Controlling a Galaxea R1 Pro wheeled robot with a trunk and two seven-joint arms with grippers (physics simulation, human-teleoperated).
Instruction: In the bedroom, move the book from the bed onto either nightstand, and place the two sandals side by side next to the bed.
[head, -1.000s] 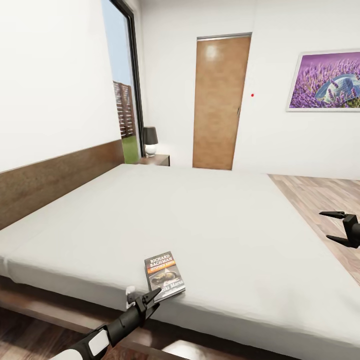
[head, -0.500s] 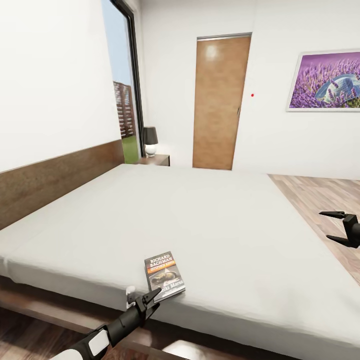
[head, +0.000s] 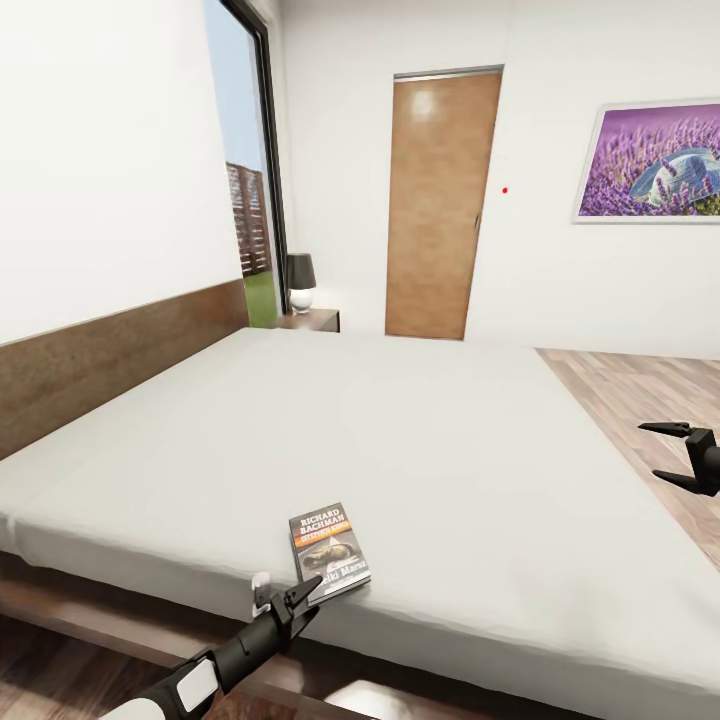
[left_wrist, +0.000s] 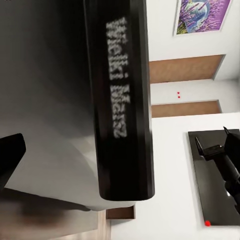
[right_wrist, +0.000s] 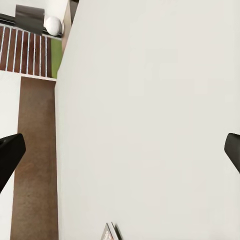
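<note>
The bed (head: 400, 440) carries the book (head: 329, 549) flat near its front edge. The right gripper (head: 672, 454) hangs over the far side, jaws apart. The left gripper (head: 312, 592) has its jaws open around the book's lower edge

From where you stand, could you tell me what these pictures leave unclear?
- Left gripper in the head view: it hides the book's lower left corner.
- Book title in the left wrist view: the spine lettering is blurred.
- Nightstand in the head view: the bed hides its drawers.
- Right gripper: cut off by the picture's edge.
</note>
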